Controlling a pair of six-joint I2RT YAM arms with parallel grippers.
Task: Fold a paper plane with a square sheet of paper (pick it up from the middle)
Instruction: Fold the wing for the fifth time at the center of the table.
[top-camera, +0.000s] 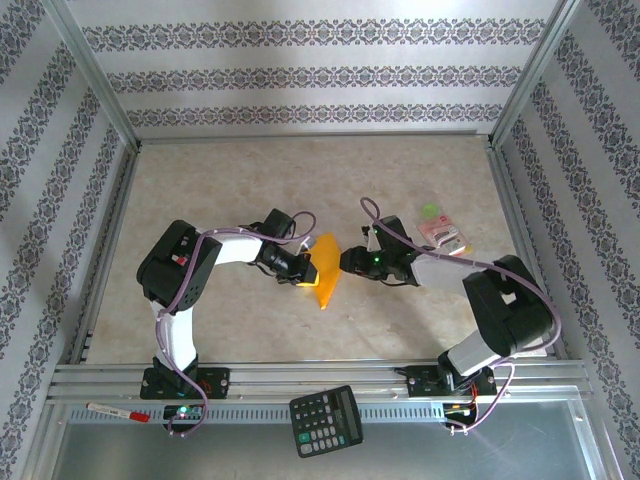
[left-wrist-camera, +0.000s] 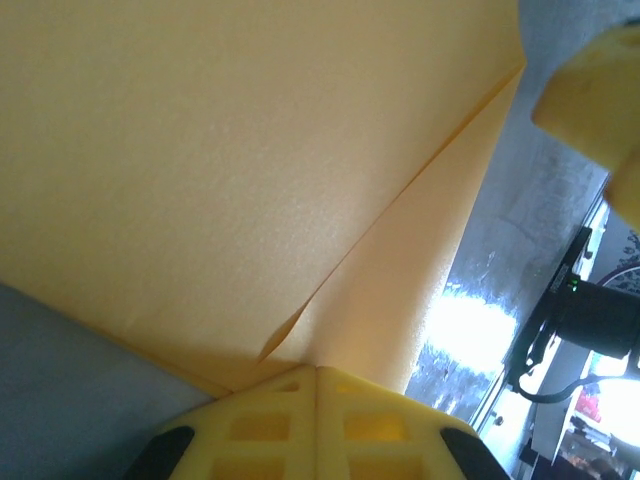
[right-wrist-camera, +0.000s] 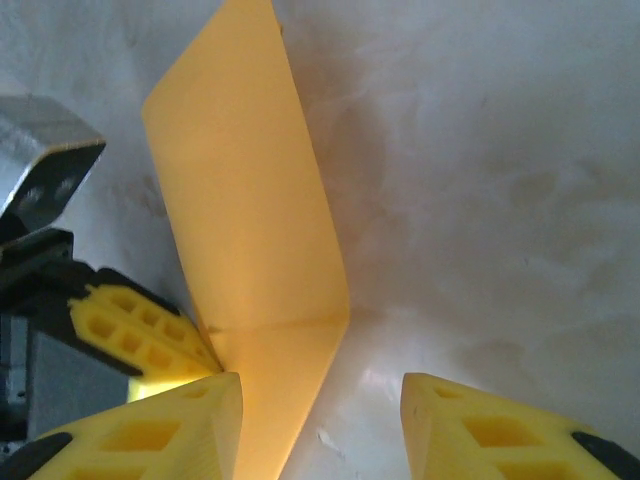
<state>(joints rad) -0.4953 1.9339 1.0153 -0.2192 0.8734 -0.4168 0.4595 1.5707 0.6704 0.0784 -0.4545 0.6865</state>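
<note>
The sheet of paper (right-wrist-camera: 250, 220), already folded to a narrow pointed shape, stands on edge between the two arms above the middle of the table (top-camera: 300, 170); whether its lower tip touches the surface cannot be told. The left gripper (left-wrist-camera: 315, 390) is pressed together on one folded edge and carries the sheet. The right gripper (right-wrist-camera: 322, 395) is spread, with the sheet's lower part just beside one finger and not clamped. The step in hand appears to be a re-grip for the next fold. Hold the left pinch firm and motionless so that it serves as the fixed reference. Bring the right gripper square to the cross crease (right-wrist-camera: 285, 323), with the paper centred between both fingers before closing, not brushing one finger only. Close slowly. Thin paper buckles under side load, so avoid any pull against the left pinch until both holds are secure.
</note>
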